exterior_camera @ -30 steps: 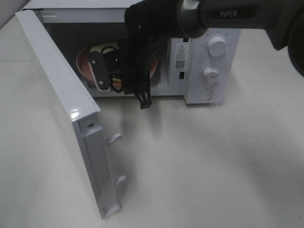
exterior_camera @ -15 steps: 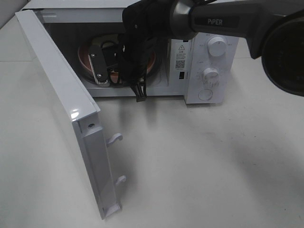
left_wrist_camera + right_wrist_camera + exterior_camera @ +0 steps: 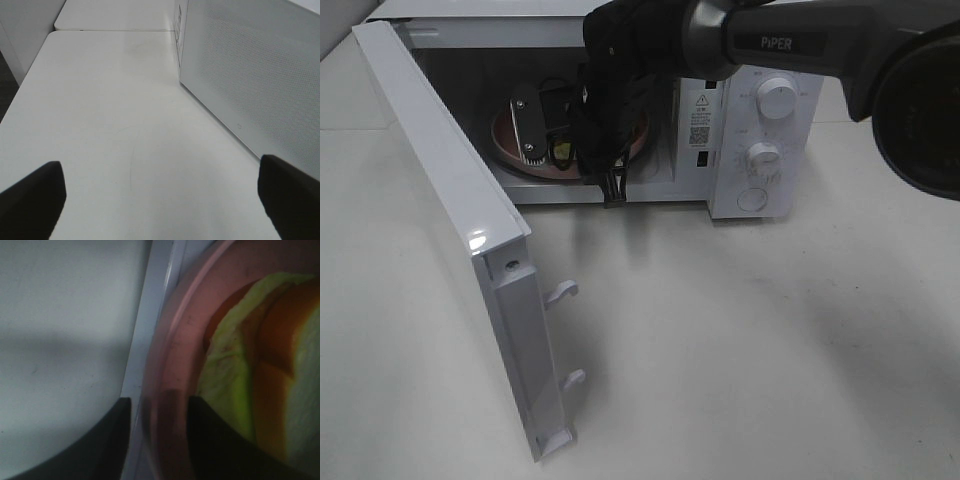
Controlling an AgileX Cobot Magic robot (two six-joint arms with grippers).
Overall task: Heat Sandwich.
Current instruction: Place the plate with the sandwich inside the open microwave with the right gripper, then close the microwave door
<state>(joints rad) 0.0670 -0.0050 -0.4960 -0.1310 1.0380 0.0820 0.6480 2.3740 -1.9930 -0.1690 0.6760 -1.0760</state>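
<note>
The sandwich (image 3: pixel 260 365), pale bread with green and orange layers, lies on the round pink plate (image 3: pixel 175 340). My right gripper (image 3: pixel 160 440) is shut on the plate's rim, one finger on each side of it. In the exterior high view my right gripper (image 3: pixel 560 150) reaches into the open white microwave (image 3: pixel 760 110) and holds the plate (image 3: pixel 508 135) inside the cavity. The gripper hides most of the sandwich there. My left gripper (image 3: pixel 160 200) is open and empty over the bare table, beside the microwave's perforated side wall (image 3: pixel 250 65).
The microwave door (image 3: pixel 450 220) stands wide open to the left, with its two latch hooks (image 3: pixel 565 290) pointing to the right. The control panel with two knobs (image 3: pixel 775 100) is to the right of the cavity. The white table (image 3: pixel 740 340) spreads in front.
My right gripper has carried the plate deeper into the microwave cavity. The plate has gone from tilted to nearly level. The door has not moved.
</note>
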